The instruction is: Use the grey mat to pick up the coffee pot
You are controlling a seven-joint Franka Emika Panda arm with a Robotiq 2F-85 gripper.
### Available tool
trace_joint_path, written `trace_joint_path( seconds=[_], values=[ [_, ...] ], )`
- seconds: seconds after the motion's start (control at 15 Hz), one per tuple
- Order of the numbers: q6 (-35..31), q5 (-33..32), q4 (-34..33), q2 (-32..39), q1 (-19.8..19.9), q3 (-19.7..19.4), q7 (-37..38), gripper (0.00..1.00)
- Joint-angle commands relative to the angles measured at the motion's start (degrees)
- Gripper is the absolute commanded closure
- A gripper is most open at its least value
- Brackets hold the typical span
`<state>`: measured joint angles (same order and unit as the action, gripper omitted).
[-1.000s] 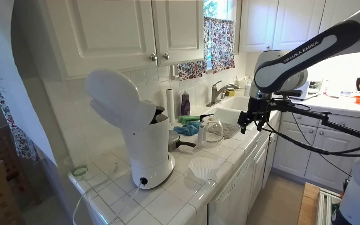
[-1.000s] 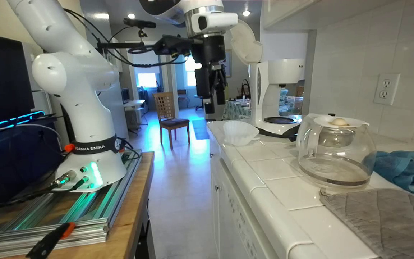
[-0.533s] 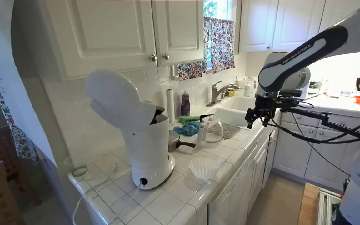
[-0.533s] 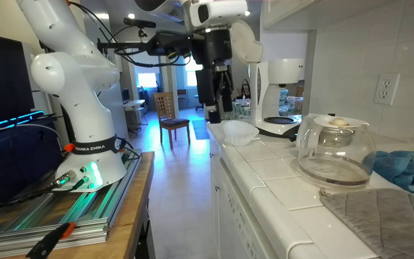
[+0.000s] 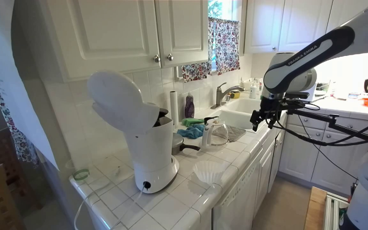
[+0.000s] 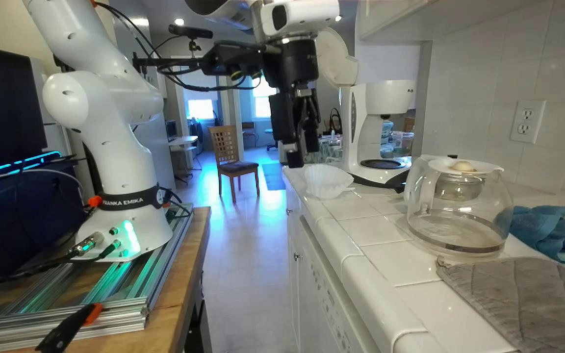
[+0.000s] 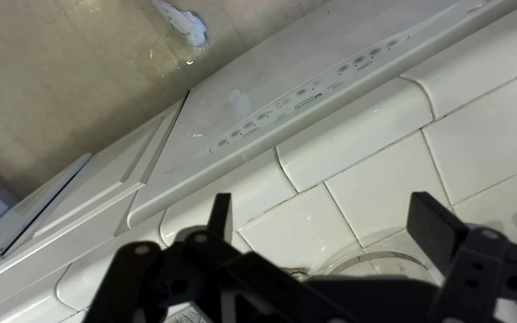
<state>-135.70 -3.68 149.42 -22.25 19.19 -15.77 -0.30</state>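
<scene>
The coffee pot is a clear glass jug with a white lid and a pale handle. It stands upright on the tiled counter in both exterior views [image 5: 218,134] [image 6: 459,211]. Part of its base shows in the wrist view [image 7: 391,265], the rest hidden behind my gripper. The quilted grey mat lies flat beside the pot in both exterior views [image 5: 236,133] [image 6: 527,294]. A grey scrap of it shows at the wrist view's bottom edge [image 7: 189,316]. My gripper [image 5: 262,125] [image 6: 303,153] [image 7: 321,215] is open and empty in the air, touching neither.
The white coffee machine [image 5: 152,150] [image 6: 378,98] stands with its lid raised. A paper filter [image 5: 208,171] [image 6: 326,181] is near the counter's front edge. A blue cloth [image 5: 192,131] [image 6: 552,230], a black-handled pan [image 5: 178,143] and the sink [image 5: 243,107] are close to the pot.
Over the first half second my gripper shifted along the counter, away from the coffee machine and toward the sink side. Since then it is nearly still. The pot and mat have not moved.
</scene>
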Motion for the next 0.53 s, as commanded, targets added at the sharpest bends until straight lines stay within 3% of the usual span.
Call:
trace_joint_path(
  seconds=[0.0,0.27,0.47],
  values=[
    [-7.98,-2.56,-2.83,4.30,3.08,-0.03,5.11,0.00],
    [-17.40,-1.26,-9.07,13.16,4.92,-2.18,6.62,0.00],
    [-18.91,0.20,-13.59,18.58,4.01,-3.84,3.45,0.00]
  ],
)
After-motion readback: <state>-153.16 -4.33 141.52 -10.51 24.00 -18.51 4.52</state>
